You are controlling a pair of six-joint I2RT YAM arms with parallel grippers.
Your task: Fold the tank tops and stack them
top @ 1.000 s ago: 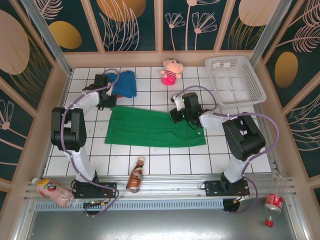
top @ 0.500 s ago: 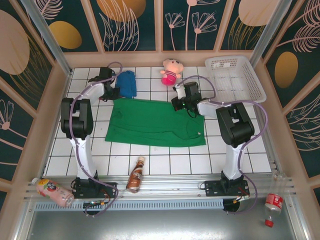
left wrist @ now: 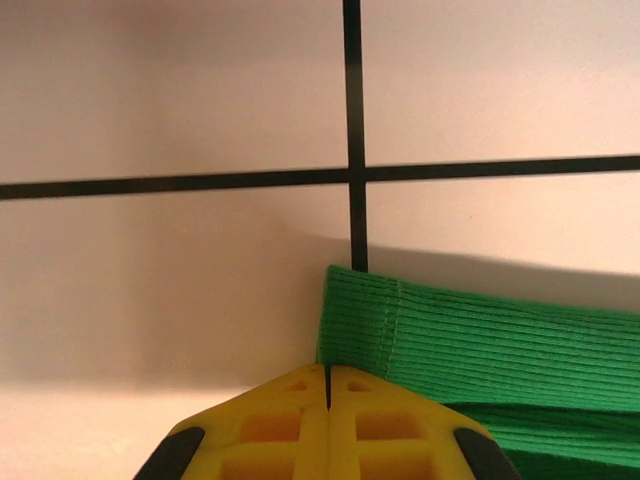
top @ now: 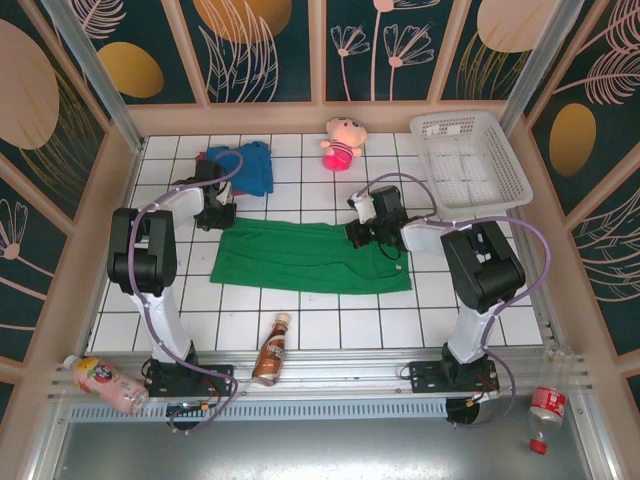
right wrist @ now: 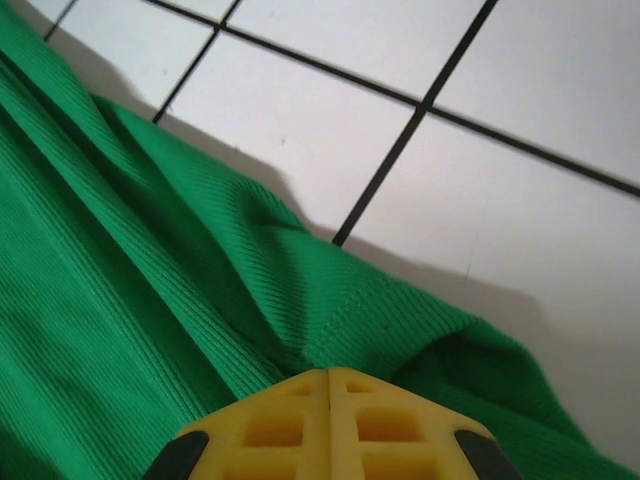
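- On the tiled table (top: 330,320), the green top (top: 310,258) lies spread mid-table. The blue top (top: 252,166) sits bunched at the far left, apart from it.
- The left gripper (top: 216,216) is at the green top's far-left corner, and the right gripper (top: 358,233) is on its far edge, right of centre. Both sets of jaws are closed tight, each nipping the green hem.
- The step in hand, as I judge it, is laying the far edge down to smooth the top flat.
- To do it well, lower both grips together and keep the edge taut between them. Set it down at the far side and let go there, since uneven travel would skew the cloth.
- The right grip sits inboard of the far-right corner, so that corner may drag or flop.
- The wrist views add detail: ribbed cloth is gathered into the right tips, and a stitched corner hem meets the left tips. How deep the left bite goes is hidden, and it may be shallow.
- The top view gives the whole outline, the near hem and the spacing of the grips.
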